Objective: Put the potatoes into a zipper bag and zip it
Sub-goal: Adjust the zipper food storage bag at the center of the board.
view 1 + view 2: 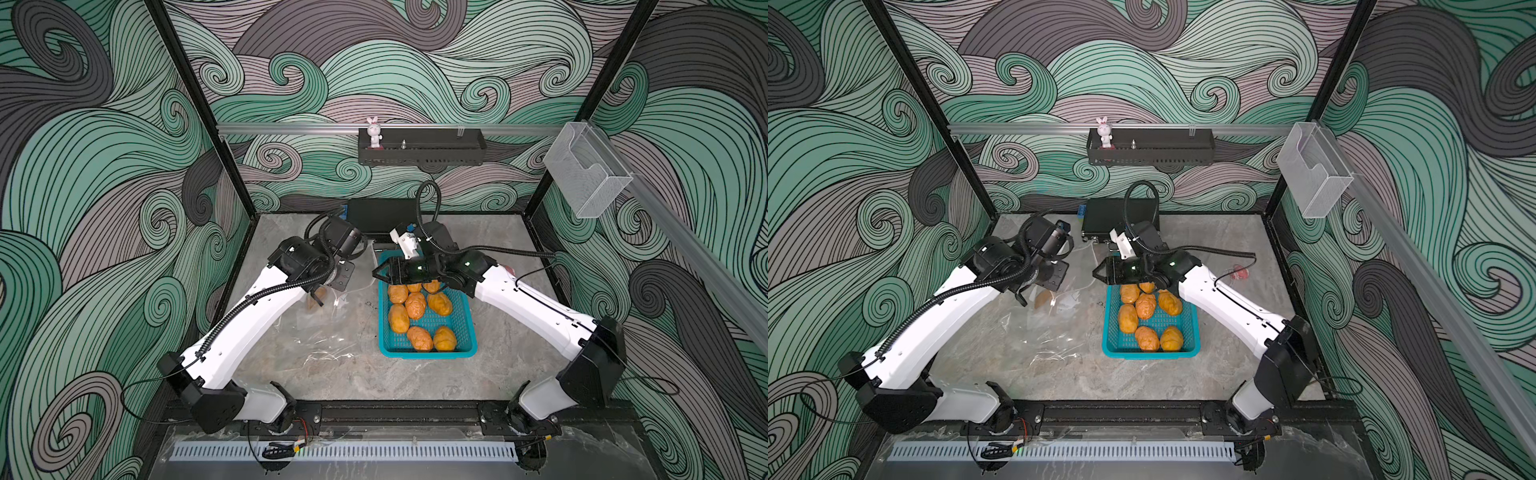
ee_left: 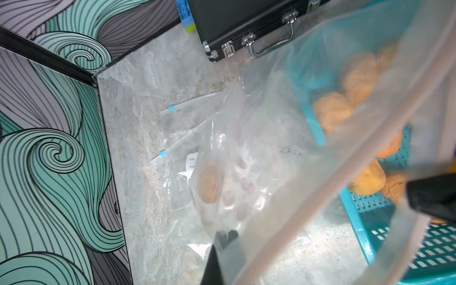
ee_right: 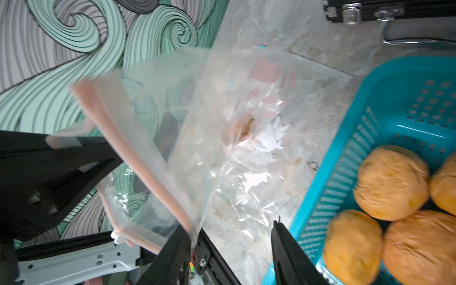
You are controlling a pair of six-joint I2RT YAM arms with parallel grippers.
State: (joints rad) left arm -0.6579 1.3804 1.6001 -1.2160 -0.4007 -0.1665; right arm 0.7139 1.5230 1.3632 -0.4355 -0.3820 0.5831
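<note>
Pinching the zipper bag [image 3: 185, 111] rim, left gripper [image 3: 106, 153] props its mouth open for loading. Right gripper [image 3: 229, 249] hangs empty, jaws apart, beside the basket [image 3: 345, 160] of potatoes [image 3: 392, 182].

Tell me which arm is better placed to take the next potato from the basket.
Right. The right end effector is open and empty at the basket, close to the potatoes. The left end effector is shut on the bag rim, holding it up.

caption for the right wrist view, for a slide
Right gripper open between the bag, held up by the left gripper, and the basket of potatoes.
</note>
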